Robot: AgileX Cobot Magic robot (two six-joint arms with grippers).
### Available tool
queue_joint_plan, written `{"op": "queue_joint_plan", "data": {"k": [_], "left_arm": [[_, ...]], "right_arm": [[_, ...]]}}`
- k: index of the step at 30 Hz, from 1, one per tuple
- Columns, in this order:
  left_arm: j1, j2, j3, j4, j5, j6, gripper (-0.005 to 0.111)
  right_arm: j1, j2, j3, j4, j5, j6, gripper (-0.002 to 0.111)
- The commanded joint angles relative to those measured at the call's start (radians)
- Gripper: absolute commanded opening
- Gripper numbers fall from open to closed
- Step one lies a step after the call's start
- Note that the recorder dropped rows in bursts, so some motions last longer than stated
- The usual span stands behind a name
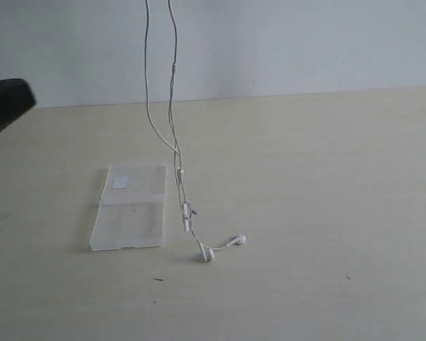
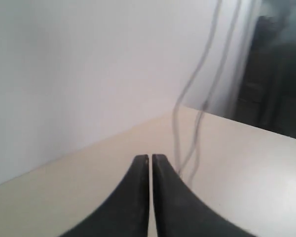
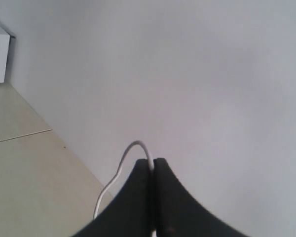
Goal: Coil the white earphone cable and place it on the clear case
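Observation:
The white earphone cable (image 1: 173, 121) hangs in two strands from above the exterior view's top edge down to the table, where its two earbuds (image 1: 206, 256) rest just right of the clear case (image 1: 131, 209). The case lies flat and open, its far panel bearing a white sticker (image 1: 121, 182). My right gripper (image 3: 153, 162) is shut on the cable (image 3: 133, 148), which loops out over its fingertips; in the exterior view it is out of sight above the frame. My left gripper (image 2: 150, 158) is shut on nothing, with the blurred cable strands (image 2: 197, 98) hanging just beyond it.
The left arm's black body (image 1: 3, 103) shows at the left edge of the exterior view. The light wooden table (image 1: 326, 199) meets a white wall behind. A dark object (image 2: 276, 74) stands beyond the table's far side in the left wrist view.

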Motion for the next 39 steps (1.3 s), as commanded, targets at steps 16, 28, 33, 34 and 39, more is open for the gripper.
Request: {"op": "queue_joint_plan", "data": {"k": [16, 28, 33, 34, 39], "left_arm": [[-0.192, 0.414, -0.275, 0.078, -0.135, -0.077, 0.066], [-0.341, 0.51, -0.393, 0.038, -0.019, -0.081, 0.066], [-0.353, 0.528, -0.395, 0.019, 0.009, -0.081, 0.051], [-0.353, 0.529, -0.395, 0.011, 0.009, -0.081, 0.039], [-0.355, 0.529, -0.395, 0.007, 0.007, -0.083, 0.0]], "right_arm": [[0.001, -0.04, -0.006, -0.075, 0.06, 0.062, 0.0], [0.001, -0.04, -0.006, -0.077, 0.061, 0.062, 0.0], [0.001, -0.04, -0.006, -0.077, 0.064, 0.062, 0.0], [0.001, -0.04, -0.006, -0.077, 0.066, 0.062, 0.0], [0.001, -0.04, -0.006, -0.08, 0.068, 0.064, 0.0]]}}
